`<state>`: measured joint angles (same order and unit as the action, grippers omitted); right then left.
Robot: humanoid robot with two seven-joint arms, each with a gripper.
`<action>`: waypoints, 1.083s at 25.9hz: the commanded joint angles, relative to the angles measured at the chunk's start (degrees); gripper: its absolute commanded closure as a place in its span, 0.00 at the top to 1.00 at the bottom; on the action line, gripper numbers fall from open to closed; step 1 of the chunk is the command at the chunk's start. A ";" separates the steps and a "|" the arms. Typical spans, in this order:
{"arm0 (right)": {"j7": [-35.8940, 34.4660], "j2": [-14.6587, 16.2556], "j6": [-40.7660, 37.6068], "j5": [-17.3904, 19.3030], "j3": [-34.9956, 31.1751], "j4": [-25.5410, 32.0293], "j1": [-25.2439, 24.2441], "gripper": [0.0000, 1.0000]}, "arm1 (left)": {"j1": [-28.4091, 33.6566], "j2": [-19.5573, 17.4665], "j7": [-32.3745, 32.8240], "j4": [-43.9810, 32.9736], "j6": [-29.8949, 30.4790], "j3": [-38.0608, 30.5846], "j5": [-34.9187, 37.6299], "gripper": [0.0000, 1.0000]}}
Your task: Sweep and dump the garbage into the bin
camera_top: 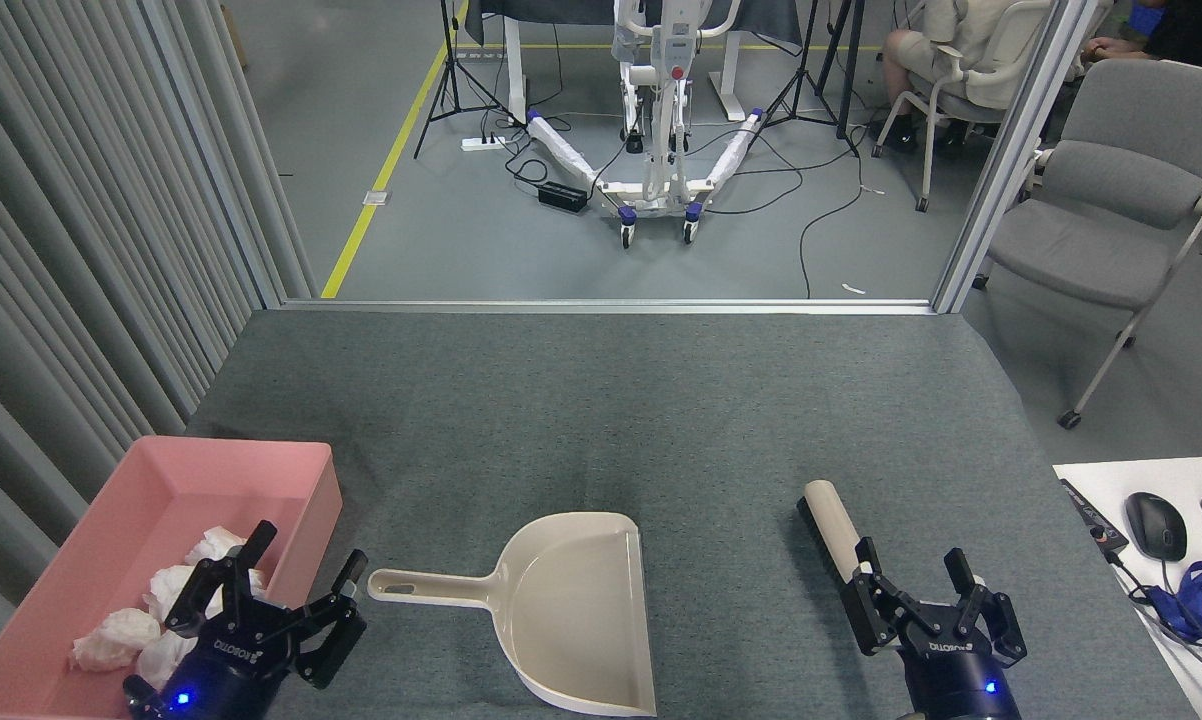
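Head view, garbage [111, 640] in bin [161, 470], behind spread left claw [301, 575]

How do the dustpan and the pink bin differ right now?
The dustpan is beige with a long handle; the bin is pink, rectangular and handleless. The dustpan lies empty; the bin holds tissue wads. Both rest on the grey table.
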<state>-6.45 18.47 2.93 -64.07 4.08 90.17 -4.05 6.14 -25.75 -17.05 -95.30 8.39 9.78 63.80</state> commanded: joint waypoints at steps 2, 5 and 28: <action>-0.23 -0.01 -0.11 0.00 -0.04 0.00 0.09 0.98 | 2.99 -0.62 -0.09 -0.77 3.48 -3.71 -0.25 0.99; -0.23 -0.01 -0.11 0.00 -0.04 0.00 0.18 0.98 | 5.02 4.04 1.41 -0.77 5.85 -7.06 -0.08 0.99; -0.31 -0.98 -1.52 -0.44 -0.04 1.50 -1.84 0.98 | -0.08 5.45 7.82 3.19 6.38 -10.57 0.10 0.99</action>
<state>-6.73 17.76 1.57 -64.43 4.07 90.88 -5.06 7.82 -20.08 -9.25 -94.14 14.76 -0.89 63.88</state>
